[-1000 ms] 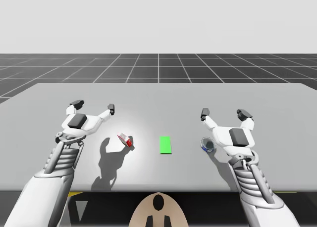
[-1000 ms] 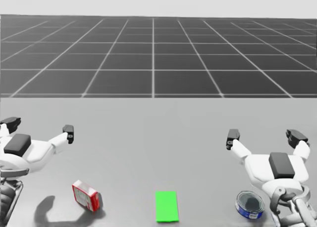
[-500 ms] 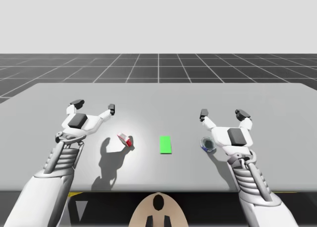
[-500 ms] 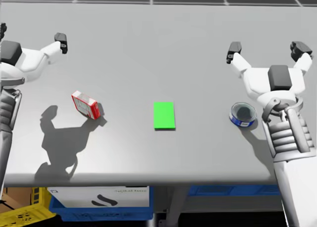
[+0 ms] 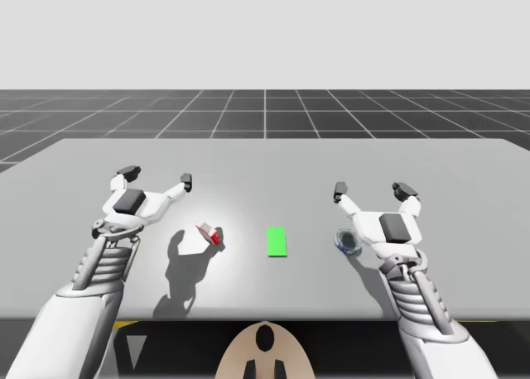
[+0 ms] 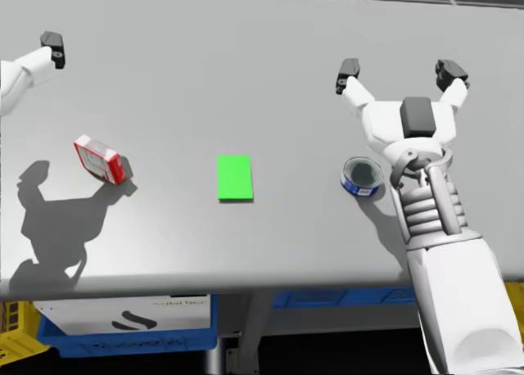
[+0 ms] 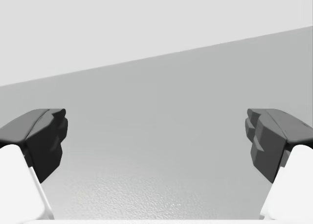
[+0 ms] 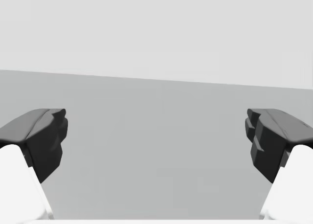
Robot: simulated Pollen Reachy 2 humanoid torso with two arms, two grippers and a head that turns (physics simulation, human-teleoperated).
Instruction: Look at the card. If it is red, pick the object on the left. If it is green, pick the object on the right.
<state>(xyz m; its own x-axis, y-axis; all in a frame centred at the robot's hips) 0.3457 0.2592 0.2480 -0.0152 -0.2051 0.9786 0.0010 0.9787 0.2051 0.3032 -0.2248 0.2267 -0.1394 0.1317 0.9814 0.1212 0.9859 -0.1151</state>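
A green card (image 5: 277, 241) (image 6: 234, 177) lies flat at the table's middle. To its left a small red and white box (image 5: 209, 233) (image 6: 102, 160) rests tilted on the table. To its right stands a low round blue can (image 5: 347, 242) (image 6: 361, 177). My left gripper (image 5: 156, 177) (image 7: 156, 141) hovers open, beyond and to the left of the box, with nothing between its fingers. My right gripper (image 5: 370, 189) (image 6: 399, 70) (image 8: 156, 141) is open too, beyond the can, while its wrist hangs just right of the can.
The grey table (image 6: 246, 64) stretches far beyond both grippers. Below its front edge stand blue bins (image 6: 123, 342) and a yellow crate (image 6: 16, 342).
My head has turned down and a little to the right, so the horizon has left the head view. My right arm has crept slightly left. The objects have not moved.
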